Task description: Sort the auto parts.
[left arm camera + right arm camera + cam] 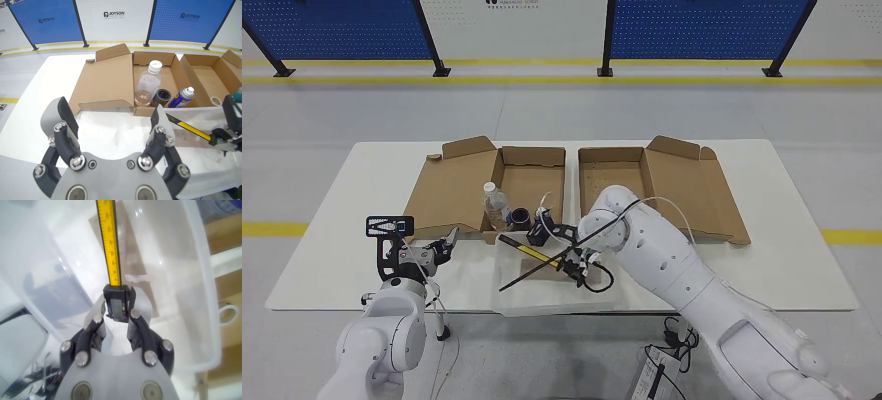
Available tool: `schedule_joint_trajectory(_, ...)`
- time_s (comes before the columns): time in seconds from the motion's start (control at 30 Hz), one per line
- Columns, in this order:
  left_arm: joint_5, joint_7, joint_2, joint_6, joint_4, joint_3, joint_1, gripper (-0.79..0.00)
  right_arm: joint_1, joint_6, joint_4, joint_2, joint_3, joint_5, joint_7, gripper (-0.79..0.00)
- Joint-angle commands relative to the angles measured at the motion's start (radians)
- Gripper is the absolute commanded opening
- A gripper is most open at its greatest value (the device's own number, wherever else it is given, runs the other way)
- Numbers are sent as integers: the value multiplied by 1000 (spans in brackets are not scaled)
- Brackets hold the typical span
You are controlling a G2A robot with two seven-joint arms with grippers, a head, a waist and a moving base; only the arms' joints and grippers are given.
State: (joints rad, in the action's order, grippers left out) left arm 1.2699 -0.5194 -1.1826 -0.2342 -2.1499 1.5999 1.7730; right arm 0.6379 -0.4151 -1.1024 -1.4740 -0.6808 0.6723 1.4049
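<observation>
Top view: right gripper (572,266) sits low in the clear bin (512,305) at the near edge of the table (342,260). It holds the caliper (532,251), beam pointing left and far. Left gripper (447,243) hangs over bare table left of the bin, carrying nothing. Two open cardboard boxes lie beyond the bin: left box (532,158) and right box (614,160).

Left wrist view: we see this arm's fingers spread wide, nothing between them. The left box holds a water bottle (148,85), a black cylinder (163,96) and a spray can (182,97), clustered at its near wall. A white ring (216,100) lies in the right box.

Right wrist view: the fingers pinch the caliper's display head from both sides, and the yellow beam sticks out ahead over the bin floor. One contact is partly hidden, so we think the grip is narrow and near one end.

Risk, our read: a long beam on an end grip can pivot or slip on the lift. The tip may also catch the bin wall, or knock the bottle if we swing low toward the left box.
</observation>
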Motion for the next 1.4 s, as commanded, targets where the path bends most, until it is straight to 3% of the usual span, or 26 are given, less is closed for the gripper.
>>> schedule_joint_trajectory(0.0, 0, 0, 0, 0, 0, 0, 0, 0, 6, -9, -8, 10, -14, -25, -8, -785)
schedule_joint_trajectory(0.7, 0, 0, 0, 0, 0, 0, 0, 0, 68, -75, -79, 121, -115, -289, -75, -785)
schedule_joint_trajectory(1.37, 0, 0, 0, 0, 0, 0, 0, 0, 129, -211, -108, 209, -177, -637, -211, -785)
